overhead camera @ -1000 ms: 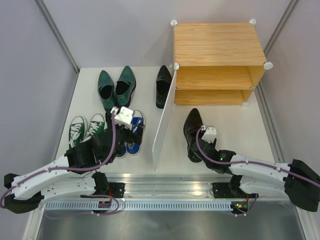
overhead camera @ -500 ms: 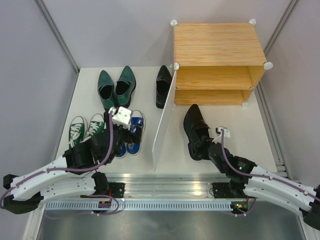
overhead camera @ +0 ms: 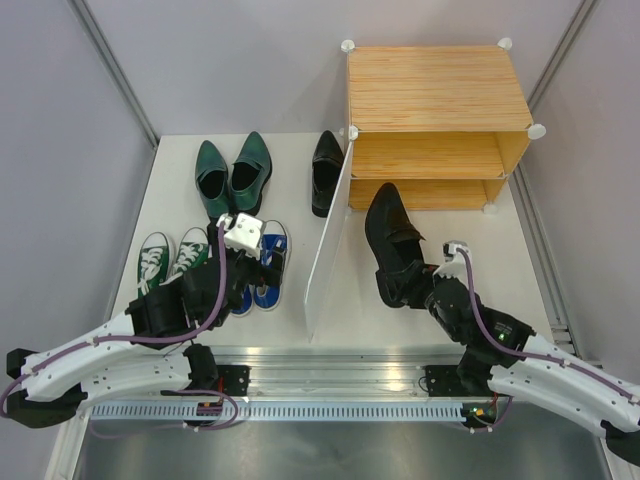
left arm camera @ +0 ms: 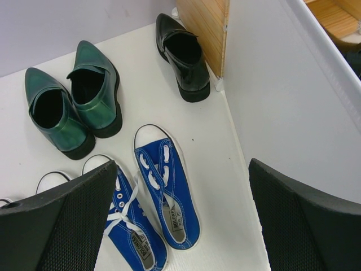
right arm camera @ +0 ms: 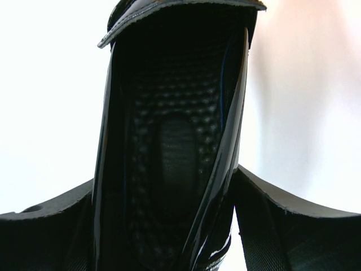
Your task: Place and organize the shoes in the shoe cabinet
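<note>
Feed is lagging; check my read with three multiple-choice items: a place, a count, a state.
1. Where is the loose black shoe? A on a shelf; B left of the door panel, beside the cabinet; C among the sneakers.
2. Shoes left of that panel? A five; B seven; C eight.
3. The right fingers: A open, empty; B shut on nothing; C gripping the other black shoe.
1B, it lies at the cabinet's corner; 2B, dark green pair, blue sneakers, green sneakers, plus that shoe; 3C, its heel sits between them.
</note>
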Action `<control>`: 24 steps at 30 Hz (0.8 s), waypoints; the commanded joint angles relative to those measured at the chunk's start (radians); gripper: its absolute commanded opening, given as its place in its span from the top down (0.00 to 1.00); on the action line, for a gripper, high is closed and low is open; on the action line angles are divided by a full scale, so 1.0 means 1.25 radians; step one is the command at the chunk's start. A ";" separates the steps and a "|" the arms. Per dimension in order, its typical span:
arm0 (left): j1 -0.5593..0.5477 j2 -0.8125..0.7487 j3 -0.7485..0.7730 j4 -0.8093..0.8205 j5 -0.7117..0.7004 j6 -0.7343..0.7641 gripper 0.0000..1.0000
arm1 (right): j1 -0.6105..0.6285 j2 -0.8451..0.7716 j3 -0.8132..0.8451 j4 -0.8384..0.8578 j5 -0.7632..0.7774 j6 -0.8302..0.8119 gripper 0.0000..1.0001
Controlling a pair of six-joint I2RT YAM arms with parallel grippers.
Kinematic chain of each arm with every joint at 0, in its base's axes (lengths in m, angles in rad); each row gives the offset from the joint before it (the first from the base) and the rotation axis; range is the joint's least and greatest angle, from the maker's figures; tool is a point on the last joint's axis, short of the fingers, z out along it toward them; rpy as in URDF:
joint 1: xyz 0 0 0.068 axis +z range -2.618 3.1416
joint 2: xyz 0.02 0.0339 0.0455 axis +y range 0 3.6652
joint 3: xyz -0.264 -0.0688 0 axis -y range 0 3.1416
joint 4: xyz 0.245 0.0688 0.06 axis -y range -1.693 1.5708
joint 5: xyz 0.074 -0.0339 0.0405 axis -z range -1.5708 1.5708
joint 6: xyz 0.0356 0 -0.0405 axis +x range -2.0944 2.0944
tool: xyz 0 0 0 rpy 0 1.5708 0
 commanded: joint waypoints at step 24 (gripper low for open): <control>-0.001 0.006 0.023 -0.003 -0.001 0.032 0.00 | -0.223 0.423 0.412 0.220 -0.009 -0.381 0.99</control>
